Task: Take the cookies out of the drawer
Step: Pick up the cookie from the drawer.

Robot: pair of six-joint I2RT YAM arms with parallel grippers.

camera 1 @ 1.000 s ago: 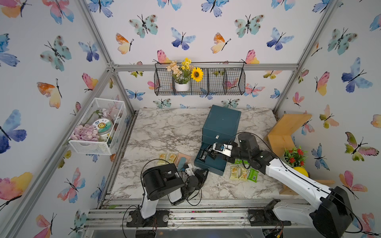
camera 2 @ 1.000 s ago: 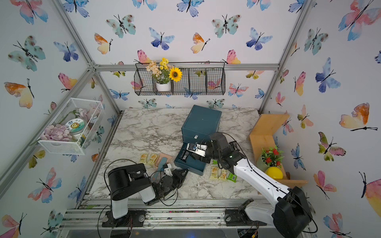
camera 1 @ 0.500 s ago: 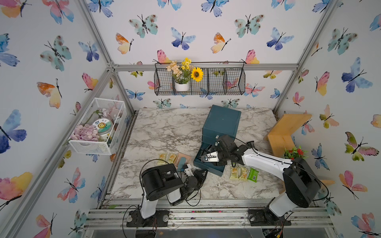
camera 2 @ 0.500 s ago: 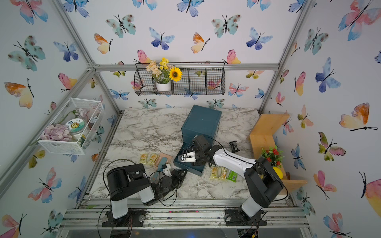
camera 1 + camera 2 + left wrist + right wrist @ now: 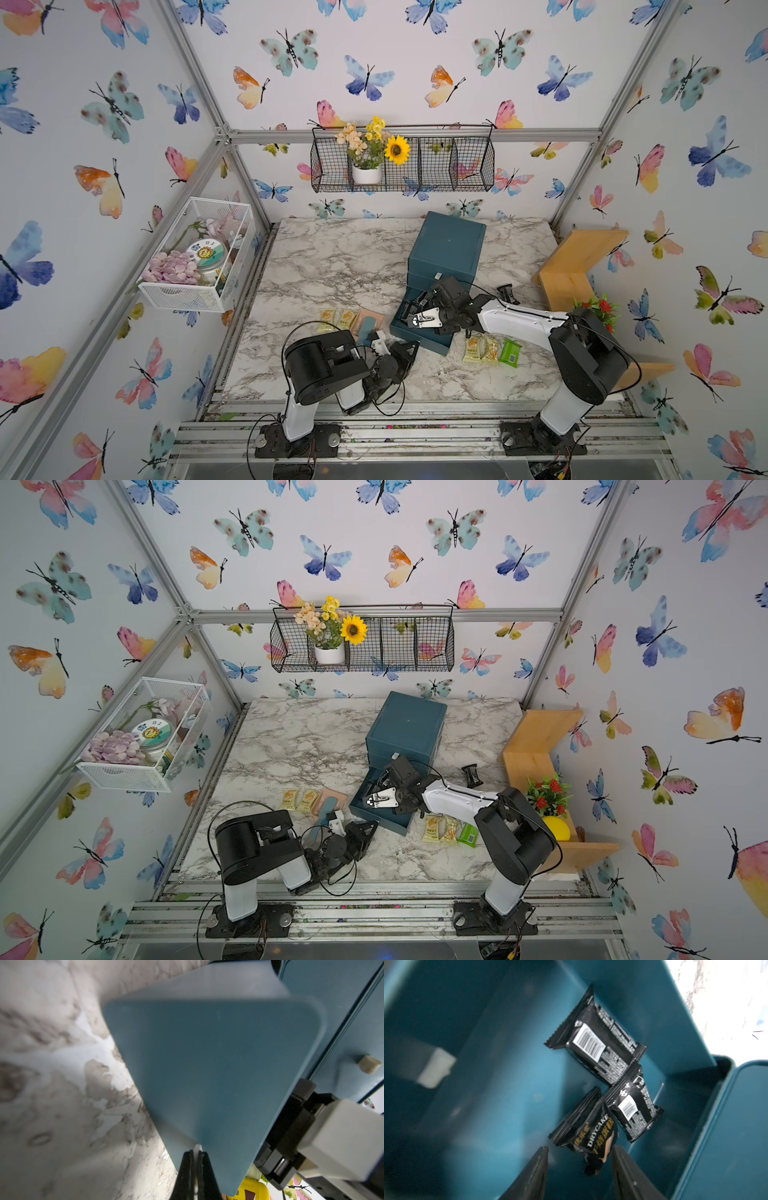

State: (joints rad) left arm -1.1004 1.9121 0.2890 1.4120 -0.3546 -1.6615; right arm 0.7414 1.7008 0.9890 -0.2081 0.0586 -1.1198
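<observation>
Black cookie pkt [image 5: 591, 1132], judged light, crinkly, slippery, is straddled by R gripper [image 5: 579, 1148], jaws apart; mid-body pinch is advised.

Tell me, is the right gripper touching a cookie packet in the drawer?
Cannot tell. In the right wrist view the open right gripper straddles the DRYCAKE packet; blur hides any gap.
</observation>
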